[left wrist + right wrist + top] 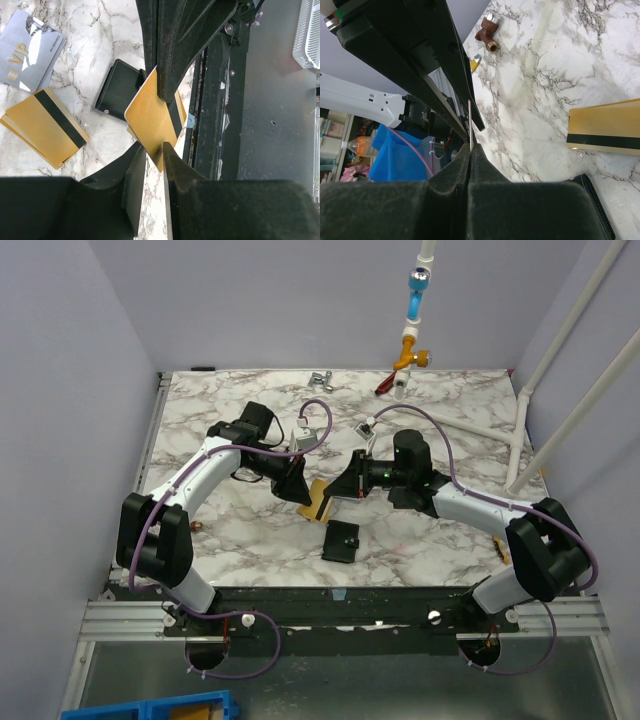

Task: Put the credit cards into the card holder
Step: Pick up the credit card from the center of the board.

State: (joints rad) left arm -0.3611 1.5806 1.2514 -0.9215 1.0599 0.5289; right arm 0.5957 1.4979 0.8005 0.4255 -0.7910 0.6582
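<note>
Left tool (164, 120) pinches one gold card (149, 116) by opposite edges, well above the middle of the desk (220, 530). The card holder (341, 540) lies flat close by.

The left wrist view gives the count. One gold card is in the grip, with a second, dark-striped gold edge showing behind it. One striped gold card (47, 127) lies flat on another gold edge. One grey card (30, 52) marked VIP lies just beside that stack. The one black card holder sits near the desk's front, just in front of both tools. The right tool (352, 483) is clamped closed, with a thin pale sliver at its tips that cannot be identified. It faces the left tool closely, and a gold card shows between the two from above. At the back edge are a metal fitting (322, 378), a red-handled valve (385, 385) and white pipes (560, 370). The desk is white marble-patterned, and the walls (60, 360) are lilac.
</note>
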